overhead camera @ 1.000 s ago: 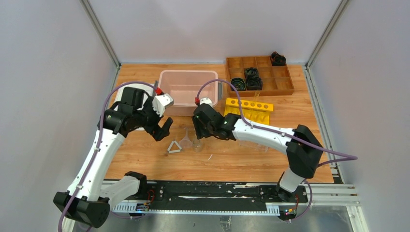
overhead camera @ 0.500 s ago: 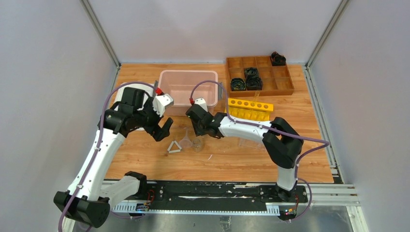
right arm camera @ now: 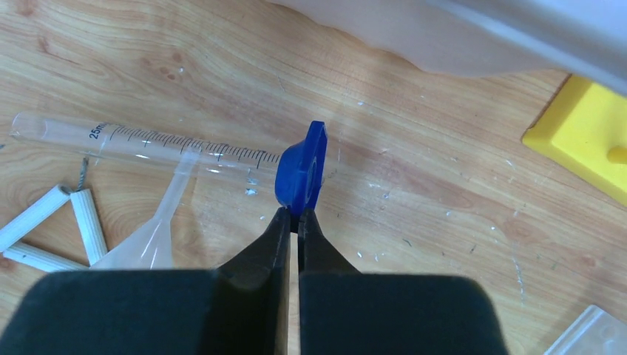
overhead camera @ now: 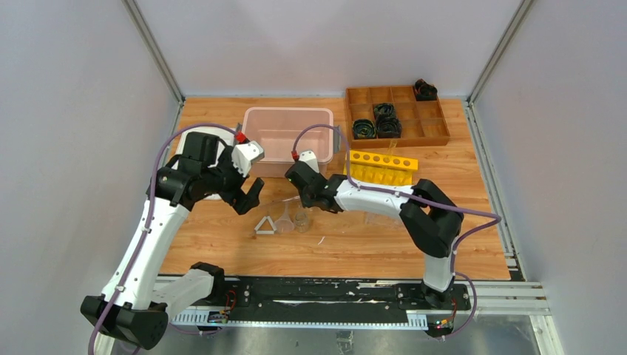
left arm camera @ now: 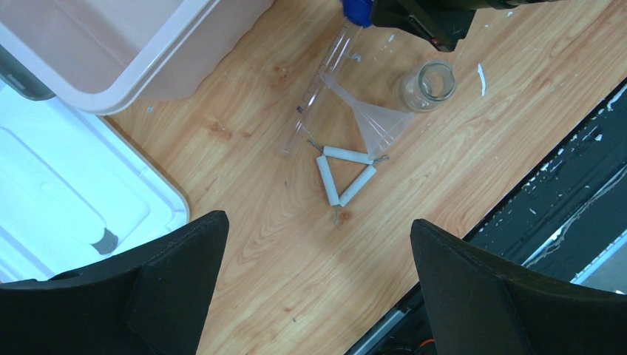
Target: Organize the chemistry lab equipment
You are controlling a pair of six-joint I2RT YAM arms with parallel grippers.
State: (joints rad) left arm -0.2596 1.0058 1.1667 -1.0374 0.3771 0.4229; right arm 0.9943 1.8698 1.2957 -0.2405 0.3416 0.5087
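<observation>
One tube point(right arm camera: 148, 144) matters now: the clear graduated one, lying almost flat on the table point(right arm camera: 444, 185). The right gripper point(right arm camera: 298, 213) has its jaws closed to a thin slit on the rim of the blue cap point(right arm camera: 303, 166). From that pinch the long axis runs away toward the left arm's side, and its open end is just beside the funnel point(left arm camera: 377, 122) and the white triangle point(left arm camera: 344, 174) (the small jar point(left arm camera: 429, 83) stands near the gripper). We think the far end rests on the wood, but the views do not settle it. The left gripper point(left arm camera: 318, 225) hovers above, jaws wide apart and empty. It is the nearer one to the free end.
</observation>
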